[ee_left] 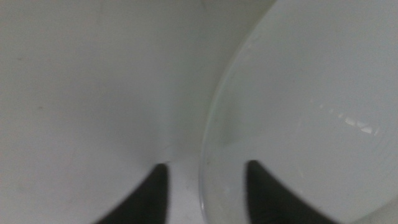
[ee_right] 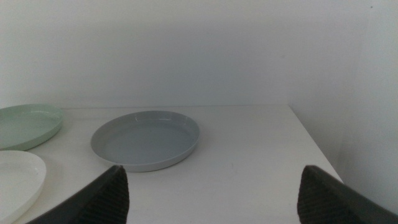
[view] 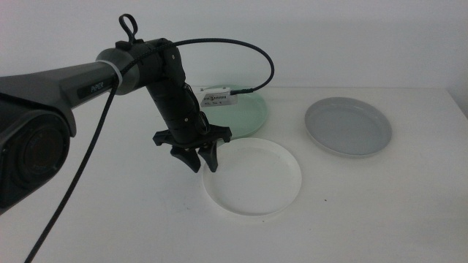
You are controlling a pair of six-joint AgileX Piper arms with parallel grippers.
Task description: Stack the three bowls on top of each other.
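Left gripper (view: 202, 162) down at the left rim of the white bowl (view: 253, 177), jaws apart, one tip outside the rim over the bare table (view: 110, 219), the other inside above the bowl's floor. Seen up close in the left wrist view as two dark jaw tips straddling the curved rim of the white bowl (ee_left: 311, 112), with a clear gap between them. Not clamped: rim between the jaws, contact not discernible. Reaching in from the left on a dark arm (view: 80, 84), a black cable (view: 248, 51) looping over it toward the back.

White bowl nearest the front, upright, flat on the table. Mint green bowl (view: 248, 113) just behind it, partly hidden by the arm and wrist, close to the white one but whether touching cannot be told. Grey bowl (view: 348, 126) off to the right, well apart from the other two, upright and on its own.

Right gripper (ee_right: 211, 193) waiting out of the middle view, jaws wide apart and holding nothing, facing the grey bowl (ee_right: 146, 138), with edges of the mint green bowl (ee_right: 28, 124) and white bowl (ee_right: 18, 177) at the side.
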